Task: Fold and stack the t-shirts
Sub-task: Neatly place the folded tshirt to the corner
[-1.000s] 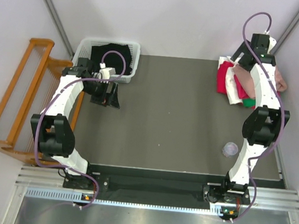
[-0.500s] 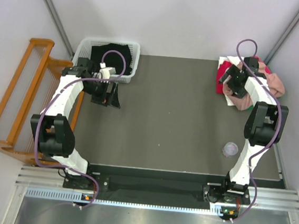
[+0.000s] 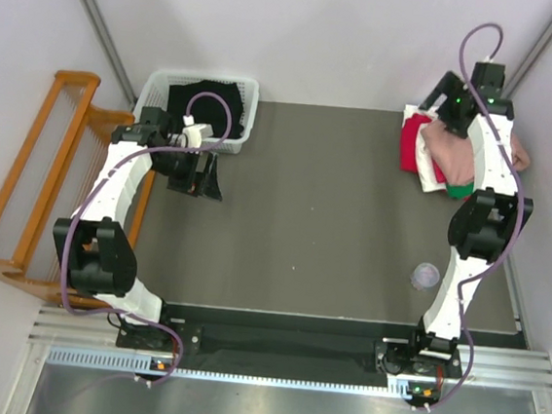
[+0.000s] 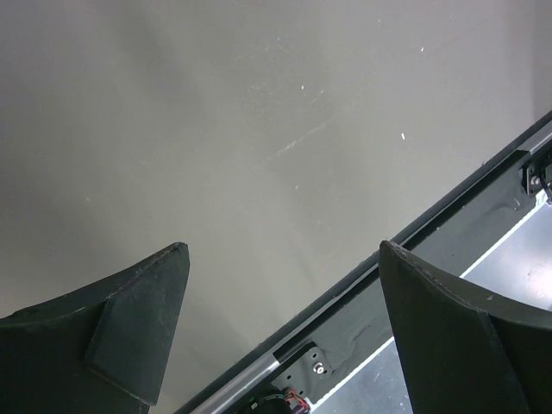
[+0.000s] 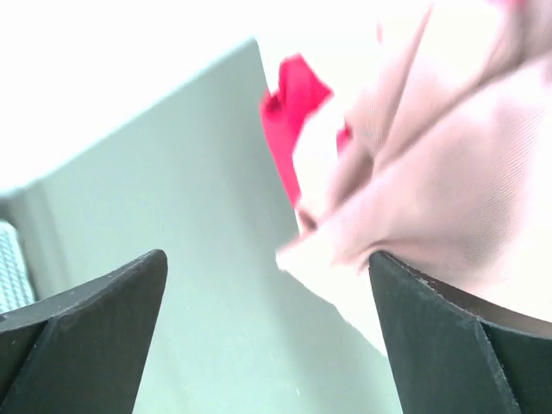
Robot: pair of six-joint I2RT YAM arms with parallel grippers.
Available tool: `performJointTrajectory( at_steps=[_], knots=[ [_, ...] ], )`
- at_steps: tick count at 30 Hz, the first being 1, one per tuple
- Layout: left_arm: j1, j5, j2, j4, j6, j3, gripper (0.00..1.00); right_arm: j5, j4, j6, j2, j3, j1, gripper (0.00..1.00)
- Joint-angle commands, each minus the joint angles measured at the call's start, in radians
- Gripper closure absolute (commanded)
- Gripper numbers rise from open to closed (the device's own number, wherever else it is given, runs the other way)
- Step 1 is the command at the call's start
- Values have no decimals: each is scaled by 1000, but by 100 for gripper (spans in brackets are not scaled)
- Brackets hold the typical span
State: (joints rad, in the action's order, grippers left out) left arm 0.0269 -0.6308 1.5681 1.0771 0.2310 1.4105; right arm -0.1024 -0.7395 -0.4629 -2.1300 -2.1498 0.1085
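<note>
Cup (image 3: 427, 275), small and purplish, sits on the table (image 3: 315, 211) near my right arm's base, well apart from everything else. Farther out on the left, my left gripper (image 3: 199, 172) hangs over bare table, jaws wide apart with nothing between them; left wrist view shows grey surface and the table's dark edge rail past the fingers (image 4: 138, 319). Just beyond is a white basket (image 3: 246, 121) at the far-left corner with black cloth (image 3: 184, 95) inside, and a wooden rack (image 3: 35, 174) stands off the table's left side. T-shirts (image 3: 437, 159) lie heaped at the far-right corner: dusty-pink shirt (image 3: 455, 146) on top, crimson shirt (image 3: 414, 147) toward the left, white shirt (image 3: 427, 180) and green shirt (image 3: 461, 190) peeking out at the near edge. My right gripper (image 3: 442, 104) is over the heap's far side, jaws spread wide, gripping nothing. Right wrist view is blurred; pink cloth lies right by one finger, contact unclear.
</note>
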Motion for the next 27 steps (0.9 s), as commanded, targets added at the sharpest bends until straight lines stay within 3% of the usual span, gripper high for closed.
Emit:
performJointTrajectory(
  at_steps=[1,9,17,27],
  knots=[
    [7,9,-59,14,17,-24,5,-2,29,12,-71,-163,60,0],
    [10,28,-53,17,30,-21,5,59,51,29,-114,-180,112,0],
    [10,10,-42,21,27,-24,5,-42,112,18,-96,-248,122,0],
    [8,20,-86,33,25,-38,5,-83,143,39,-130,-164,109,0]
  ],
)
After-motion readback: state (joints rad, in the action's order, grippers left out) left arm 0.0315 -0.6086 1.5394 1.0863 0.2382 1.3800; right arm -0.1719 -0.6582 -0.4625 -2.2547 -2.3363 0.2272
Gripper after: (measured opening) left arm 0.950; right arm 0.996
